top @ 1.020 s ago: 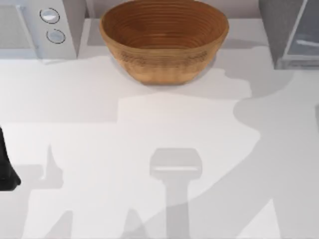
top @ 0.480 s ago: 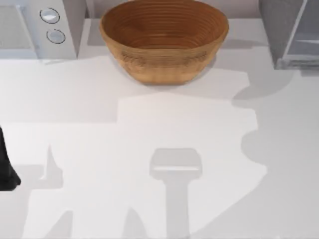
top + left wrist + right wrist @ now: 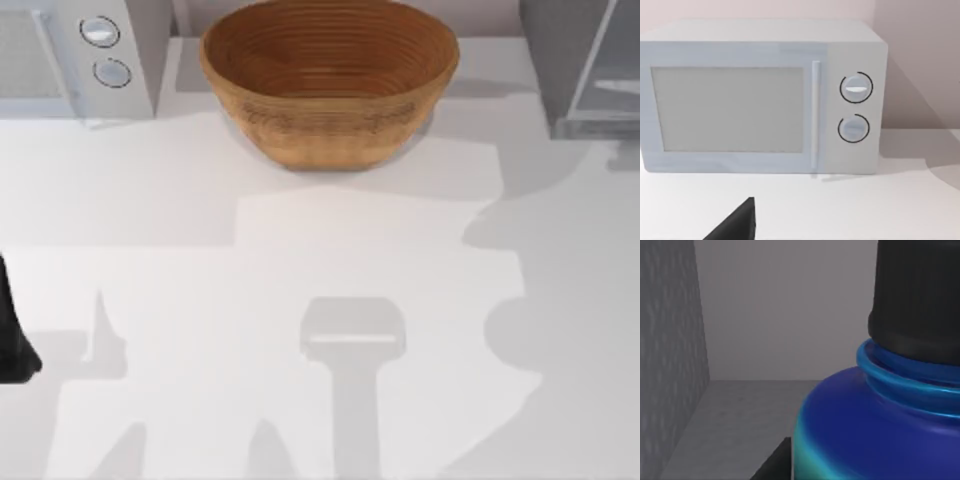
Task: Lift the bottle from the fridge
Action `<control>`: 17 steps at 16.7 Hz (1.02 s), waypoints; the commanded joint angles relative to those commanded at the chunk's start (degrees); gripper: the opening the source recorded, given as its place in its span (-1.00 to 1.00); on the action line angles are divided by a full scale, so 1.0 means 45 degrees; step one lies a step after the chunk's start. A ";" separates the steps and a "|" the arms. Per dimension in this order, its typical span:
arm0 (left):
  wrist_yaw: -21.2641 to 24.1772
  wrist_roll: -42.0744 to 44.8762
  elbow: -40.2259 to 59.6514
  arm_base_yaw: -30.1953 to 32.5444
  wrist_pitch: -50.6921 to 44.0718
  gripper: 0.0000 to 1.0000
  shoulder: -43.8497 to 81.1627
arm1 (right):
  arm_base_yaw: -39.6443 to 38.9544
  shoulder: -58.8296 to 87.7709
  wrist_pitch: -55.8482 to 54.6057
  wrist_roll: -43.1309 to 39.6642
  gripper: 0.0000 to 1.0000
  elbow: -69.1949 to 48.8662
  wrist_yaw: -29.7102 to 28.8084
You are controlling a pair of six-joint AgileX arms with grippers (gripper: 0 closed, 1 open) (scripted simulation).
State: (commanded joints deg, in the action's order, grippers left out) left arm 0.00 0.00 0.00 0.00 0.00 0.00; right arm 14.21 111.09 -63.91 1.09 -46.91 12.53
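Bottle [image 3: 875, 440] upright inside fridge [image 3: 580, 70], far right of the surface | right gripper close against it, jaws' state cannot be told | left arm parked at left edge | lift not yet done

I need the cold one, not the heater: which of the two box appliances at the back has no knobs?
The fridge, the grey speckled box at the table's back right. The microwave, back left, has two round knobs.

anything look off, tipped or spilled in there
Nothing stands out. The blue bottle stands upright inside the grey fridge, black cap on, no spill. The wooden bowl and microwave sit square.
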 joint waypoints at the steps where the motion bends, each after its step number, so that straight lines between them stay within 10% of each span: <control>1: 0.0000 0.0000 0.0000 0.0000 0.0000 1.00 0.0000 | 0.0000 0.0000 0.0000 0.0000 -1.00 0.0000 0.0000; 17: 0.0000 0.0000 0.0000 0.0000 0.0000 1.00 0.0000 | -0.1802 -1.4976 0.8161 -0.0174 -1.00 0.5991 -0.1612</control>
State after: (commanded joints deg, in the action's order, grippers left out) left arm 0.00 0.00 0.00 0.00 0.00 0.00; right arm 6.11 43.70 -27.19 0.30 -19.95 5.28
